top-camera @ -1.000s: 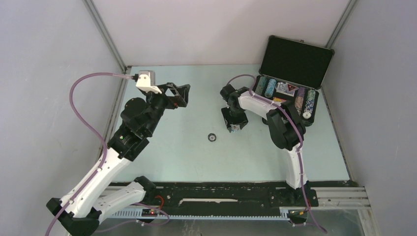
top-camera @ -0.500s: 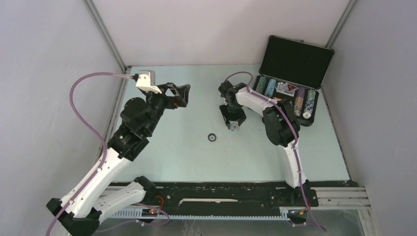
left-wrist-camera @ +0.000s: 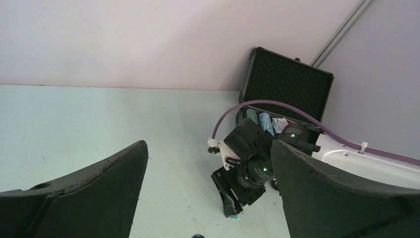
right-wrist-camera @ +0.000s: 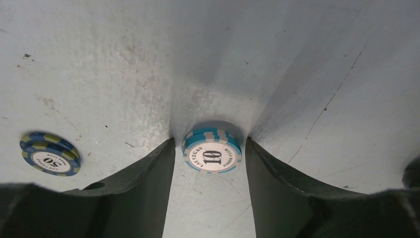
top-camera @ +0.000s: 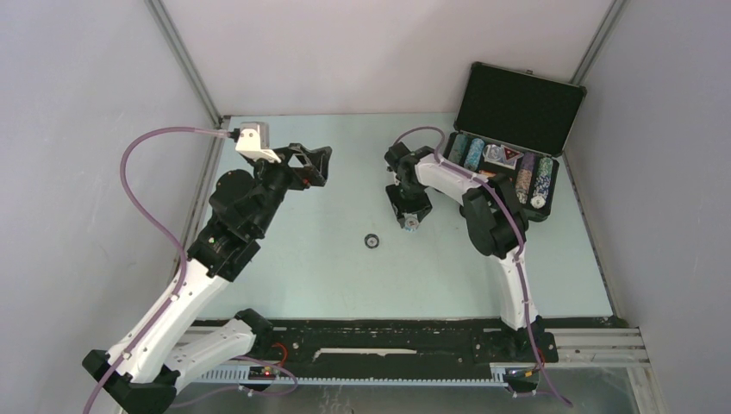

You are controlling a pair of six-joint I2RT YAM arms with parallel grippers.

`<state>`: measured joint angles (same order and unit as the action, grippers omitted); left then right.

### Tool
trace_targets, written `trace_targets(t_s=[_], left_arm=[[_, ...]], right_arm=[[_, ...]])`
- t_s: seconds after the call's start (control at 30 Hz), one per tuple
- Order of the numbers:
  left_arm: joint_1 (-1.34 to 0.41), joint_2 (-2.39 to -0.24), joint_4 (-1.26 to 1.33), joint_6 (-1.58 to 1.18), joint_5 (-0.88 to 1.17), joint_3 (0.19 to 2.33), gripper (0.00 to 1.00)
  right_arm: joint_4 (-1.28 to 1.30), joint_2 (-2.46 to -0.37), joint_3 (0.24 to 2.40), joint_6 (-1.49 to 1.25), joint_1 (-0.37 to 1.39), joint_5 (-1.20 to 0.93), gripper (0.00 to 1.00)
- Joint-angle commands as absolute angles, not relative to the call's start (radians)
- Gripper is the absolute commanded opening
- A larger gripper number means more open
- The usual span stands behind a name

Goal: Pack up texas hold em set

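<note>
1. Right wrist view: right gripper points straight down at the table, with a short stack of light-blue "10" chips dead centre between its jaws.
2. Jaws are part-closed, one on each side of the stack. A sliver of table shows at the left jaw and the right jaw is just about touching. Judged not clamped yet, and the stack rests flat on the table.
3. Key relation: the stack is round with no long axis, so closing straight in should catch it across its width. It is already lined up, with no sideways offset seen.
4. Blue-and-yellow "50" chips lie loose just beside the outside of the left jaw, apart from it and nearer the table's front edge. They look like two stacked, count unsure.
5. Top view: the right arm is the one on the job, mid-table toward the far edge. Left gripper hangs well apart toward the far-left corner, jaws wide, holding nothing.
6. Briefcase sits open at the far-right corner with its lid up. Rows of chips are already slotted in.
7. Hard to see: the chip count in the "10" stack is unclear. The right arm covers part of the case's near-left side, and the small items in its middle are too small to name.
</note>
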<state>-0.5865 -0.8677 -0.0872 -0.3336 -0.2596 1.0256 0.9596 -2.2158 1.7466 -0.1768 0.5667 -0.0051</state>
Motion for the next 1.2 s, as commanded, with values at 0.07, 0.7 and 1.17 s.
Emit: trace_targets(t_s=[0.07, 0.7, 1.17], left_arm=[[-0.575, -0.864, -0.059, -0.350, -0.245, 1.020, 1.00], [-0.558, -0.858, -0.060, -0.353, -0.245, 1.019, 1.00], [-0.290, -0.913, -0.062, -0.506, -0.102, 1.036, 1.00]], right_arm=[[0.997, -2.191, 1.710, -0.152, 0.563, -0.033, 0.59], [0.977, -2.241, 1.733, -0.167, 0.597, 0.047, 0.43], [0.924, -2.116, 1.687, -0.176, 0.600, 0.011, 0.00]])
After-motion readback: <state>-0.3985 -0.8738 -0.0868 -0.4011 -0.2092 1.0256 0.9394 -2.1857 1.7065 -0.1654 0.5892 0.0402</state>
